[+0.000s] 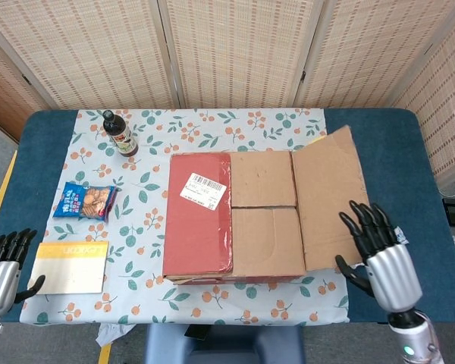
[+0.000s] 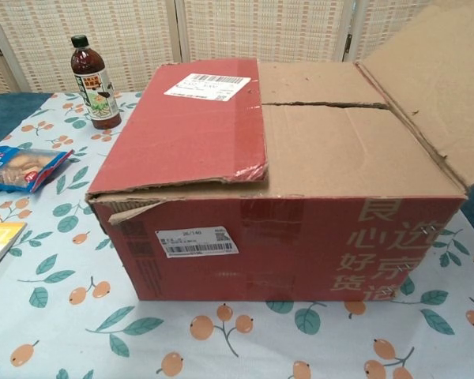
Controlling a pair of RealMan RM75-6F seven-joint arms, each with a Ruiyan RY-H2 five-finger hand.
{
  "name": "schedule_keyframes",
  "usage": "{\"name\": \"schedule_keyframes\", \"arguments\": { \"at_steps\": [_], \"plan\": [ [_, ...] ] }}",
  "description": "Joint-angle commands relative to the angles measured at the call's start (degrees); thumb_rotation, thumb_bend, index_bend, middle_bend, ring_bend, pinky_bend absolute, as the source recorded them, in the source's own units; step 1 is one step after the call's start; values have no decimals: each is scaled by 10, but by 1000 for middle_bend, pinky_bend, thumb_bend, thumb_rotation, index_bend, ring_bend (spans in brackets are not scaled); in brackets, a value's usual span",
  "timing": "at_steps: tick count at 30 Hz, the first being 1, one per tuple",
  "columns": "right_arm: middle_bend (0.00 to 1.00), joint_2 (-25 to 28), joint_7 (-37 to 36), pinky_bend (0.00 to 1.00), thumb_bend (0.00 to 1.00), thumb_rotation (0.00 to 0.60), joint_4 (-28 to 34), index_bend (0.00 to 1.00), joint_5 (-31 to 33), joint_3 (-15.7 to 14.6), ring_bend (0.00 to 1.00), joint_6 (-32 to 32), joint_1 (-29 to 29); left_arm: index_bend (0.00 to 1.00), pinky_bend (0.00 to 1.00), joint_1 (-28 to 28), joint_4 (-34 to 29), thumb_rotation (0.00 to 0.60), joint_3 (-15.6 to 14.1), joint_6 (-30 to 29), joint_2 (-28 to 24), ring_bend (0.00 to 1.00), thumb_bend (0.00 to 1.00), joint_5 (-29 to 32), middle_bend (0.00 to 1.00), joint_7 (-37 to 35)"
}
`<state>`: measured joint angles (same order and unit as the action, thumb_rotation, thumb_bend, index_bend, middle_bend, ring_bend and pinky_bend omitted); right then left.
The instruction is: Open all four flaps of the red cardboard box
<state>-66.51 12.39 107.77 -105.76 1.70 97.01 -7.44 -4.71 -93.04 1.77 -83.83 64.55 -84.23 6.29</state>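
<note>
The red cardboard box stands mid-table. Its right outer flap is folded out to the right, brown inside showing. The left outer flap, red with a white label, still lies flat. Two brown inner flaps lie closed beneath, a seam between them. My right hand is to the right of the opened flap, fingers spread, holding nothing. Near the table's front left corner my left hand is empty with its fingers apart. Neither hand shows in the chest view.
A dark sauce bottle stands left of the box at the back. A blue snack bag and a yellow booklet lie at the left. A yellow sponge edge peeks behind the flap.
</note>
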Motion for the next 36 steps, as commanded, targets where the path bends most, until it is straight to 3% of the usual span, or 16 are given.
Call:
{"name": "schedule_keyframes", "arguments": {
  "at_steps": [1, 7, 14, 21, 29, 36],
  "plan": [
    [0, 21, -57, 0, 394, 600, -60, 0, -19, -30, 0, 70, 55, 0, 0, -2, 1, 600, 0, 3, 1, 31, 340, 0, 88, 1],
    [0, 9, -107, 0, 394, 600, -136, 0, 15, -30, 0, 121, 96, 0, 0, -6, 3, 600, -4, 2, 4, 31, 340, -18, 88, 0],
    [0, -11, -129, 0, 393, 600, -196, 0, 40, -26, 0, 111, 106, 0, 0, -12, 22, 600, -19, -19, 20, 49, 342, -82, 93, 5],
    [0, -2, -160, 0, 393, 600, -199, 0, 49, -17, 0, 99, 101, 0, 0, -36, -55, 600, -35, 26, -29, 49, 406, -98, 102, -23],
    [0, 4, -176, 0, 394, 600, -203, 0, 45, -13, 0, 106, 106, 0, 0, -86, -143, 600, -14, 90, -69, 40, 362, -83, 102, 6],
    [0, 8, -187, 0, 392, 600, -204, 0, 47, -9, 0, 107, 109, 0, 0, -118, -199, 600, 17, 101, -72, 43, 341, -82, 102, 47]
  ]
}}
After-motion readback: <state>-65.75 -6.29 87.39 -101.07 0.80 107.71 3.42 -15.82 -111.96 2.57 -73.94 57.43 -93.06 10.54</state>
